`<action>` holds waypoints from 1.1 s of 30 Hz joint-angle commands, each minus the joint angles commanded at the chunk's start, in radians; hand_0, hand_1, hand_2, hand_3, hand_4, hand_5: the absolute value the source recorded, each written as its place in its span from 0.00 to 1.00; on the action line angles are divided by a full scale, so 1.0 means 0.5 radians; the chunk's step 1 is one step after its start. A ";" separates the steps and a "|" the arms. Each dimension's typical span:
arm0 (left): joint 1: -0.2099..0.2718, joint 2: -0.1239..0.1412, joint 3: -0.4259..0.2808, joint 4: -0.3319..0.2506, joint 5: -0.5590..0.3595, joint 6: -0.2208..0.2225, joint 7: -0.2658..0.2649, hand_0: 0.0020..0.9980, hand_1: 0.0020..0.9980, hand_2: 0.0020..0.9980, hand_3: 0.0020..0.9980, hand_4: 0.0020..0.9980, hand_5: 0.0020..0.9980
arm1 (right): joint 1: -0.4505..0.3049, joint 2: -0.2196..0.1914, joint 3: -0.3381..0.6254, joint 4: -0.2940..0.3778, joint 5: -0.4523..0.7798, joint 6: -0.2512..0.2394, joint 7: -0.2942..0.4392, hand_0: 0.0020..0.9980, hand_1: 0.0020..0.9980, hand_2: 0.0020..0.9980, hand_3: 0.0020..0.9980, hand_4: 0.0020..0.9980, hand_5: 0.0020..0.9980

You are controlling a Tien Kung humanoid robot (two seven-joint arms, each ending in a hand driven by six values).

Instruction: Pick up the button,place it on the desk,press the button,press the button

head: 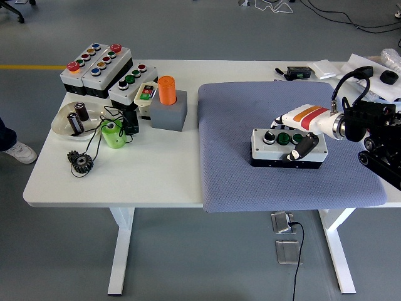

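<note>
Looking down, I see my right hand [299, 128], white with orange stripes, wrapped around the white and black button box [288, 147]. Its dark thumb lies over the front at 5 o'clock, so the fingers are grasping the box. The box sits on the blue-grey cloth mat [232, 157] on the white table [125, 175]. At 9 o'clock stands an orange cylinder on a grey block [168, 103].
</note>
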 joint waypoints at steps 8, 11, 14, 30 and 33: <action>-0.007 -0.002 -0.006 0.003 -0.002 0.002 -0.001 0.72 0.80 0.83 0.69 0.44 0.97 | -0.009 -0.015 -0.054 0.014 0.092 -0.037 0.002 0.76 0.67 0.78 0.95 0.76 0.21; -0.015 -0.004 -0.029 0.004 0.009 0.004 -0.001 0.72 0.80 0.83 0.69 0.44 0.97 | -0.005 -0.021 -0.077 0.019 0.132 -0.052 0.006 0.84 0.75 0.86 0.97 0.77 0.18; -0.020 -0.004 -0.027 0.004 0.002 0.004 -0.002 0.72 0.80 0.83 0.69 0.44 0.97 | -0.003 -0.033 -0.086 0.029 0.171 -0.043 -0.001 0.84 0.75 0.86 0.97 0.77 0.18; -0.028 -0.004 -0.019 0.005 0.007 0.017 -0.004 0.72 0.80 0.83 0.69 0.43 0.96 | -0.082 -0.167 -0.255 0.163 0.558 -0.288 -0.028 0.90 0.83 0.96 1.00 0.78 0.20; -0.030 -0.003 -0.022 0.003 0.010 0.019 -0.003 0.72 0.80 0.83 0.69 0.43 0.96 | -0.081 -0.166 -0.231 0.159 0.562 -0.292 -0.027 0.90 0.83 0.96 1.00 0.78 0.20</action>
